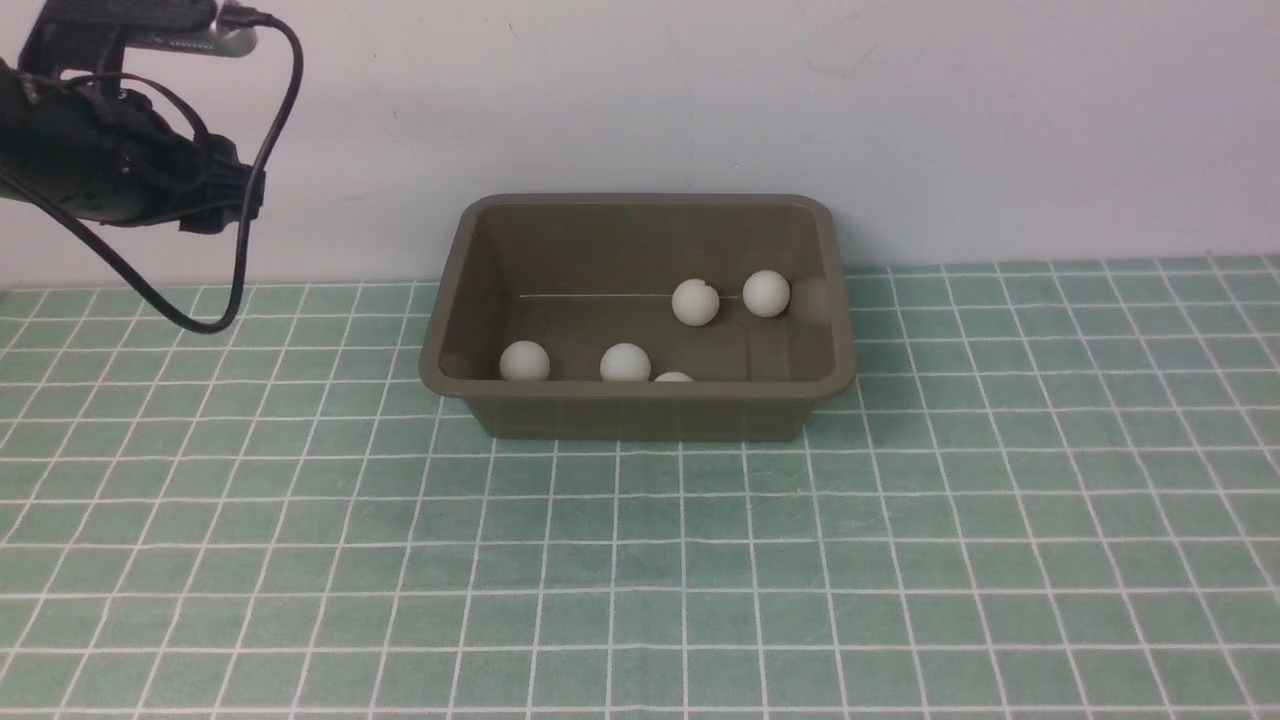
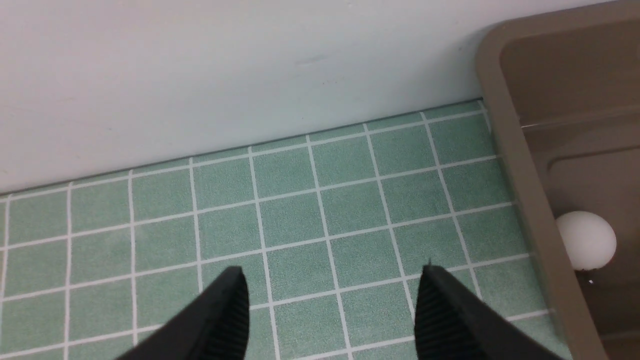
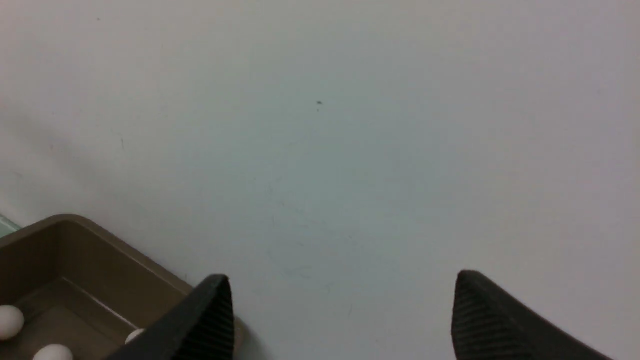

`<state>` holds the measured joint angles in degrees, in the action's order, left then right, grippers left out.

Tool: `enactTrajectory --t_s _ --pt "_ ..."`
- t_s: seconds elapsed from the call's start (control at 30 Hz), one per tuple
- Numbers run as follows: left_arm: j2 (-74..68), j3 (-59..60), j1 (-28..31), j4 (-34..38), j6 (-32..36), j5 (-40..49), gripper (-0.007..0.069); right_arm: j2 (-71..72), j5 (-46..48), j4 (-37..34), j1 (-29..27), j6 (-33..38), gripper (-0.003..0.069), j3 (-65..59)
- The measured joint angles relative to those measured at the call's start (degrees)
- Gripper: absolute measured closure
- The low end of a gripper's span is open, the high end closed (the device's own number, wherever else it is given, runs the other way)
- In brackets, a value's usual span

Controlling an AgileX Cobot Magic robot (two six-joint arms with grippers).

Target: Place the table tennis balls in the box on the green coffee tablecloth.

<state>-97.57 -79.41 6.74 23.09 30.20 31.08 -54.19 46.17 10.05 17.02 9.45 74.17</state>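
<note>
No ball shows on the green coffee tablecloth (image 1: 640, 600). Farther back, the box (image 1: 640, 412) holds five visible table tennis balls (image 1: 695, 302), one half hidden behind its near wall. The left gripper (image 2: 332, 310) and right gripper (image 3: 342, 315) both gape empty. The filling looks finished, so the next move probably only calls for parking the arms clear.

Counted: five table tennis balls (image 1: 524, 361) (image 1: 625, 362) (image 1: 673, 377) (image 1: 695, 302) (image 1: 766, 293), one of them only partly visible. One box (image 1: 640, 412), one green coffee tablecloth (image 1: 640, 560). Two grippers: left gripper (image 2: 332, 272), right gripper (image 3: 342, 277).
</note>
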Motion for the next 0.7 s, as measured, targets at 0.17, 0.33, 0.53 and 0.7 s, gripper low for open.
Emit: enactTrajectory --t_s 0.17,0.33,0.53,0.7 --pt "0.0 0.0 0.0 0.0 0.1 0.0 0.022 11.1 -6.7 -3.9 0.0 0.2 0.0127 -18.1" --pt "0.0 0.0 0.0 0.1 0.2 0.0 0.022 20.5 -18.5 -4.9 0.0 0.2 0.0127 -35.6" --pt "0.0 0.0 0.0 1.5 0.3 0.0 0.022 25.7 -28.8 -4.9 0.0 0.1 0.0127 -49.8" --pt "0.0 0.0 0.0 1.6 0.5 0.0 0.022 25.8 -29.4 -4.8 0.0 0.1 0.0127 -54.9"
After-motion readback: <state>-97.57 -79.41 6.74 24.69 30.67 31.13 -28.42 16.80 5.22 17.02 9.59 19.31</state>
